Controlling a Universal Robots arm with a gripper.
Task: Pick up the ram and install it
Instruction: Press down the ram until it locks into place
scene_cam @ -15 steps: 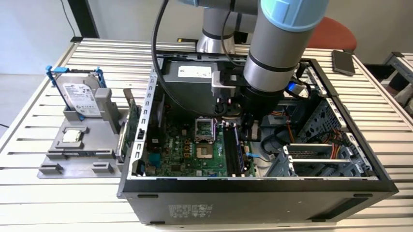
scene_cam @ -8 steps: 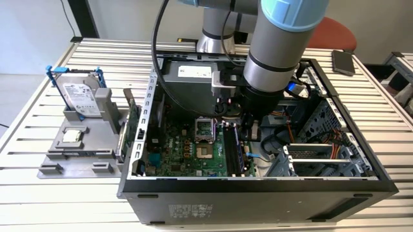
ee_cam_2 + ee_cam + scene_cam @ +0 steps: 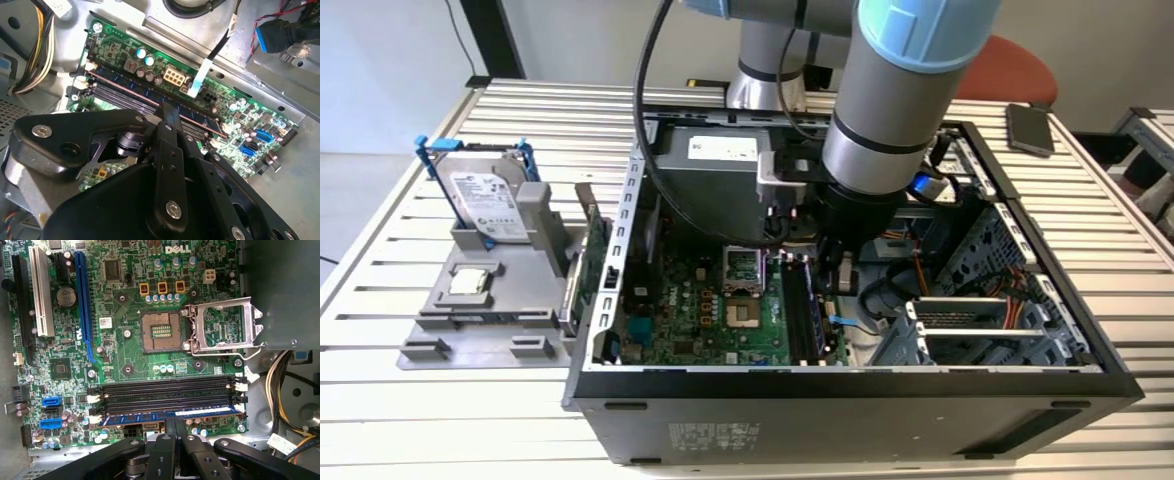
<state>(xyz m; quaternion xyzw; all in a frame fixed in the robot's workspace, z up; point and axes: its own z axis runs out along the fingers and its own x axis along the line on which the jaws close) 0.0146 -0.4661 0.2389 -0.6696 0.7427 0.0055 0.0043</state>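
While seated in its slot: ram (image 3: 170, 415), lower centre of the first wrist view.
Gripper (image 3: 175, 426) pinches its edge, pressing it home on the motherboard (image 3: 130, 355).

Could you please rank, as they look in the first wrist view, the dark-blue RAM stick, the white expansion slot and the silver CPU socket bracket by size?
1. Silver CPU socket bracket, hinged open, covering the most area.
2. Dark-blue RAM stick in the outermost memory slot: longest but thin.
3. White expansion slot, shorter.
The gripper sits at the stick.
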